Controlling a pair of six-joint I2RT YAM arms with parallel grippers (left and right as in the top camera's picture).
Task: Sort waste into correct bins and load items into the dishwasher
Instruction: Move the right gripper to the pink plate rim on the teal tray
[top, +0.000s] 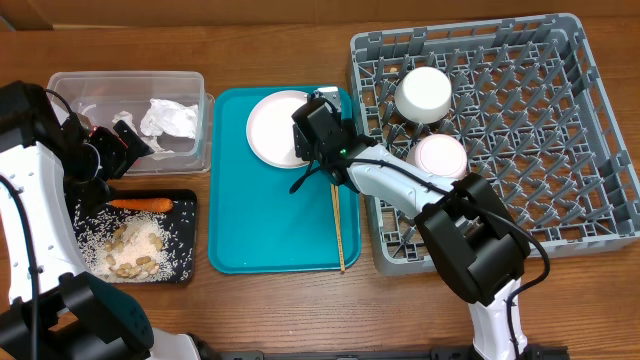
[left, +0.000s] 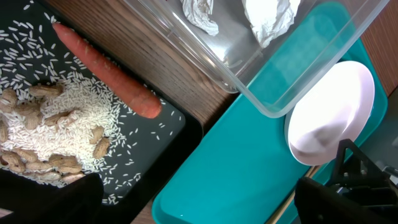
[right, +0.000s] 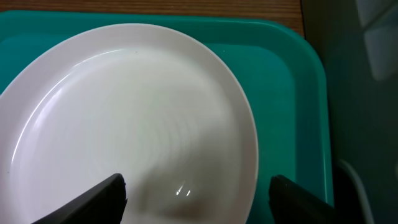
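The right gripper (right: 199, 204) hangs spread over the plate (right: 124, 124), one finger on either side of its 3 o'clock part; whether they touch it I cannot tell. The plate lies flat at the 12 o'clock end of the teal tray (top: 270, 220). The chopsticks (top: 338, 225) lie along the tray's 3 o'clock edge, long axis running 12 to 6. At 3 o'clock, the dish rack (top: 540, 130) holds a white bowl (top: 425, 92) and a pinkish bowl (top: 440, 155).

The left gripper (left: 199, 202) is spread wide, holding nothing. The clear tub (top: 70, 85) contains crumpled tissue (top: 170, 118). The black tray (top: 188, 205) holds rice (top: 130, 240), peanuts (left: 25, 162) and the carrot (top: 140, 203), long axis 9 to 3.
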